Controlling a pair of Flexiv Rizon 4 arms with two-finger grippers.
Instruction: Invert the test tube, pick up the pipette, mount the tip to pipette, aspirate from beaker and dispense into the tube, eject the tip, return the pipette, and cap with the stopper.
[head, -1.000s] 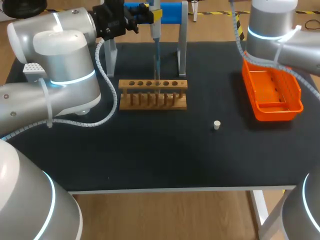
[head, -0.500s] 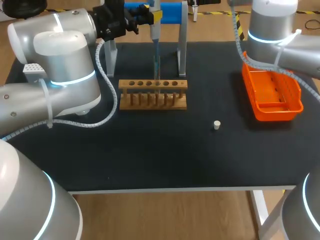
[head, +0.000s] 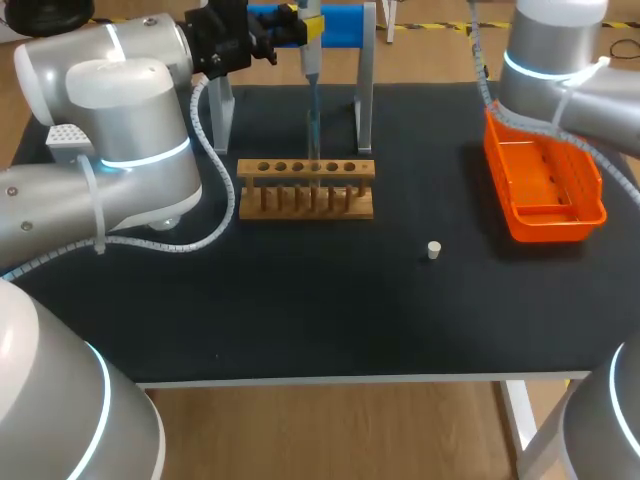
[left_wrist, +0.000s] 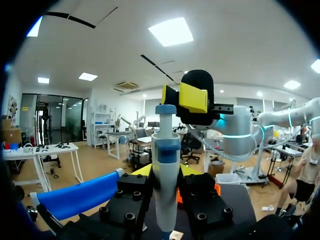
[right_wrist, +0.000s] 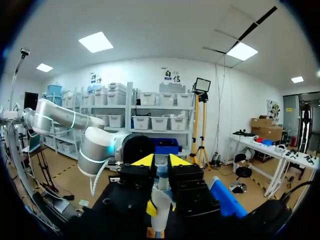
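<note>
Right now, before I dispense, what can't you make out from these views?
1. Test tube: head view, too small and faint to find among the wooden rack holes.
2. Liquid in the pipette tip: head view, too thin to tell.
3. Right claw: cut off by the head view's top edge; its hold on the pipette is unclear in the wrist views.
4. Beaker: in no view.

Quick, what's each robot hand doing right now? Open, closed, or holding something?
Left gripper: shut on the pipette.
Right gripper: at the pipette's top end; slightly open and opening.
</note>
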